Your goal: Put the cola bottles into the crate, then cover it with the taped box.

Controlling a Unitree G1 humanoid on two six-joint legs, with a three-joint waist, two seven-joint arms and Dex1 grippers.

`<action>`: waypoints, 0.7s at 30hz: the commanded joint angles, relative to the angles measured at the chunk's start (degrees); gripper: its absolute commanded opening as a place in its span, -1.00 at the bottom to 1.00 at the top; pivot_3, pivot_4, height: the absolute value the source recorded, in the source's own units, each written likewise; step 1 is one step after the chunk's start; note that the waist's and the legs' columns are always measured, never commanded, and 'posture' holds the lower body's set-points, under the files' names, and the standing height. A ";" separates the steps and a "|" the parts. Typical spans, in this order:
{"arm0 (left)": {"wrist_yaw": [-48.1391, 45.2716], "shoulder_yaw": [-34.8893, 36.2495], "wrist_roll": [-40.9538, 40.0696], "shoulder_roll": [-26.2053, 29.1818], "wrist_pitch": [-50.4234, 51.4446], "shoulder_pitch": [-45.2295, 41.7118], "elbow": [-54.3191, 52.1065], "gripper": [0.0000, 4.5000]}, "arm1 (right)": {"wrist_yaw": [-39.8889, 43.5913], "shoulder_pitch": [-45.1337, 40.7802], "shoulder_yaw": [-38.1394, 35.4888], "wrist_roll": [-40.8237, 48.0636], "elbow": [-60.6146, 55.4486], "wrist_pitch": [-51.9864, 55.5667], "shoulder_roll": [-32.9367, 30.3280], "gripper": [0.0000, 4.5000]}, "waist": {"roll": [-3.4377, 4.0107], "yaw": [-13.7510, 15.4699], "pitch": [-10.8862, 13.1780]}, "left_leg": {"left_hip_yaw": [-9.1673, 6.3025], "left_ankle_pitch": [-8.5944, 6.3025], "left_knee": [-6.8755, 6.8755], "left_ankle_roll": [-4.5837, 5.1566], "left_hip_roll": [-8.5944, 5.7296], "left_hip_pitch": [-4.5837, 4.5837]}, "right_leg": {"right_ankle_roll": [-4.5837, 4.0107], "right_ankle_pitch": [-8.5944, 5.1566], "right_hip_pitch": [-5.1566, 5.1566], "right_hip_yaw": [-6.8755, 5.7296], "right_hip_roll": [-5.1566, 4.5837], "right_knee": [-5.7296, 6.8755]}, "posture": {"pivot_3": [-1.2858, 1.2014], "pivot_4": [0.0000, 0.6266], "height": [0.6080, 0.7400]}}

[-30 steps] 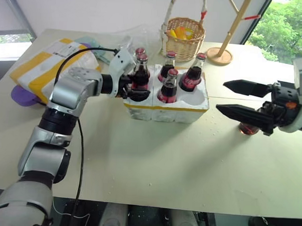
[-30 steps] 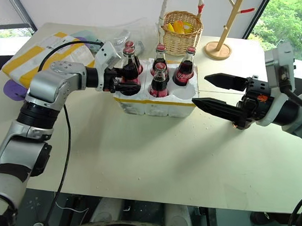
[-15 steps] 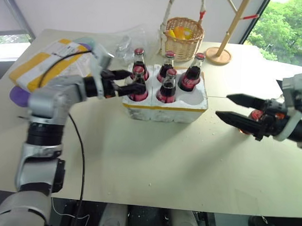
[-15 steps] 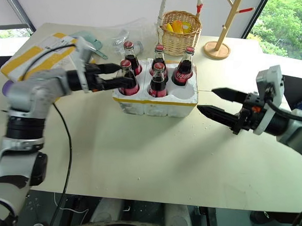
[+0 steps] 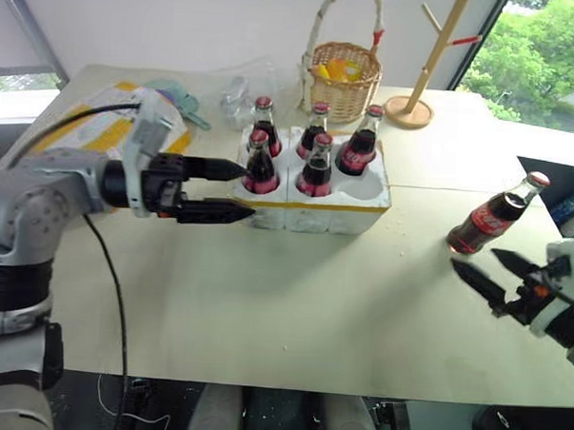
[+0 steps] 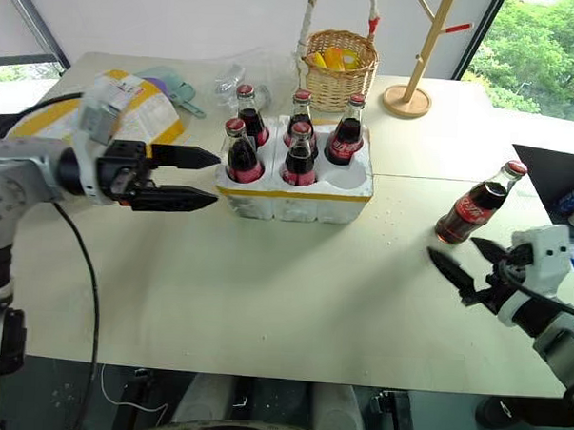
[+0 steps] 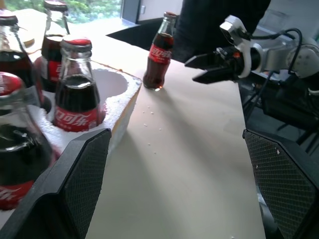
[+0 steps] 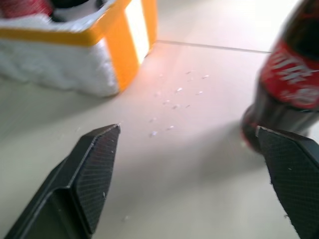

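Observation:
The white crate (image 5: 311, 205) with a yellow strip stands mid-table and holds several cola bottles (image 5: 261, 166); its front-right well (image 5: 364, 188) is empty. My left gripper (image 5: 248, 189) is open just left of the crate, touching nothing. One loose cola bottle (image 5: 497, 217) stands on the table at the right. My right gripper (image 5: 475, 261) is open, low, just in front of that bottle and apart from it. In the right wrist view the bottle (image 8: 286, 84) stands past one finger (image 8: 294, 169). The taped box (image 5: 105, 131) lies far left, partly behind my left arm.
A wicker basket (image 5: 345, 79) and a wooden stand (image 5: 413, 111) sit behind the crate. Clear plastic wrap (image 5: 240, 84) and a teal item (image 5: 178, 101) lie back left. The table's right edge (image 5: 545, 202) runs close to the loose bottle.
My left gripper opened off the front-left bottle in the crate and drew back to the left. My right gripper sank and swung right, uncovering the loose bottle.

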 commanded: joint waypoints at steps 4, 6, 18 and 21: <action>1.10 -1.82 1.04 -1.02 -3.35 -1.09 -2.31 0.97 | -3.19 -6.70 -0.03 -2.62 6.55 -3.94 2.19 1.00 | 0.02 -0.48 0.00 | 0.01 0.00 -0.12 0.00 0.01 -0.02 | 0.18 0.10 -0.13 0.01 0.07 0.05 | 0.03 -0.52 1.00; 1.63 -1.87 0.88 -1.41 -3.36 -1.02 -2.57 0.97 | -3.55 -9.36 1.78 -3.90 8.08 -4.79 2.63 1.00 | 0.05 -0.46 0.00 | 0.00 0.00 -0.13 0.00 0.04 -0.04 | 0.18 0.10 -0.17 0.02 0.08 0.08 | 0.03 -0.52 1.00; 3.84 -1.47 1.05 -1.25 -4.08 -0.34 -4.06 0.97 | -4.71 -21.85 7.11 -8.74 22.83 -9.09 4.48 1.00 | 0.07 -0.31 0.01 | 0.03 0.00 -0.13 0.00 0.03 -0.07 | 0.19 0.10 -0.21 0.07 0.07 0.08 | 0.03 -0.52 1.00; 4.58 -0.86 0.49 -1.16 -3.79 -0.36 -4.36 0.97 | -4.10 -23.58 7.49 -9.72 26.36 -10.69 4.67 1.00 | 0.07 -0.35 0.01 | 0.03 0.00 -0.13 0.00 0.03 -0.08 | 0.19 0.10 -0.21 0.07 0.07 0.07 | 0.03 -0.52 1.00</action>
